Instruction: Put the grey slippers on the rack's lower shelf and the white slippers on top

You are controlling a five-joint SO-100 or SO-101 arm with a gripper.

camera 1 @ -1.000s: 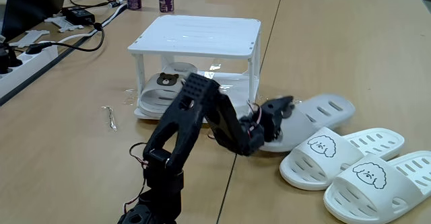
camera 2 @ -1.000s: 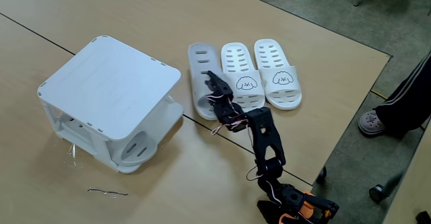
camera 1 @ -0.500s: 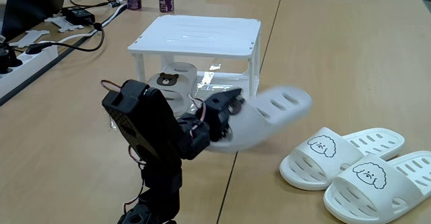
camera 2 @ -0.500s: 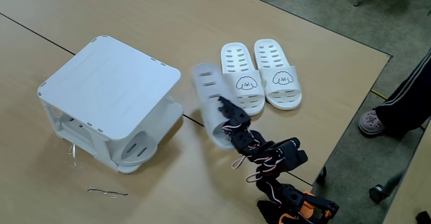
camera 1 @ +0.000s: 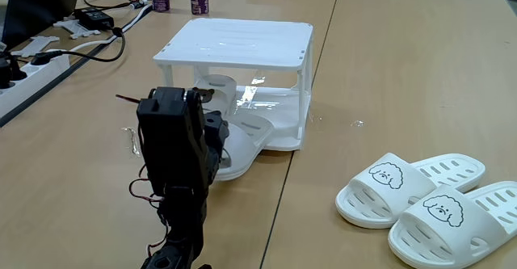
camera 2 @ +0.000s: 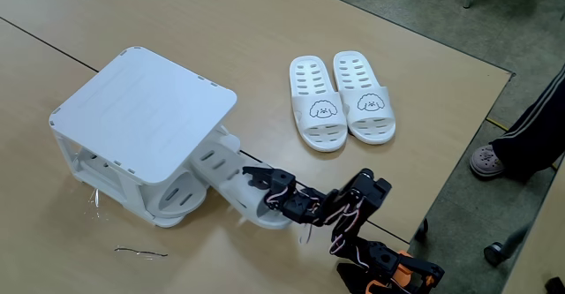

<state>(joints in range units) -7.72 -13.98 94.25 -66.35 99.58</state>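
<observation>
A small black robot arm is steering a grey slipper [camera 2: 231, 181] toward the rack [camera 1: 242, 47] on a wooden desk [camera 1: 388, 67], its pincer [camera 2: 258, 181] clenched on the strap at the toe end of the shoe, as far as the high fixed view shows. The slipper's heel end is going in toward the lower shelf [camera 1: 279, 117], while the toe half is hanging out past the front edge, just above or on the desk; which of the two cannot be told. A second grey slipper [camera 1: 206, 95], its bear face showing, is already sitting on that lower shelf beside it. The white slippers [camera 1: 424, 196] are waiting side by side on the desk, well apart from the rack, dog faces up.

Judging by the look of it, the shoe is moulded rubber: light enough for this small arm, slightly springy rather than rigid, and matt enough not to slip easily. The strap at the toe end is giving the pincer a thin, firm edge to bite, though a hold that far forward is likely letting the long heel end sag or swing. The slotted heel end may be the alternative hold, but the pincer would probably catch under the upper tier. The thin corner posts [camera 1: 305, 91] look light, so a hard push could be shoving the whole rack along the desk.
</observation>
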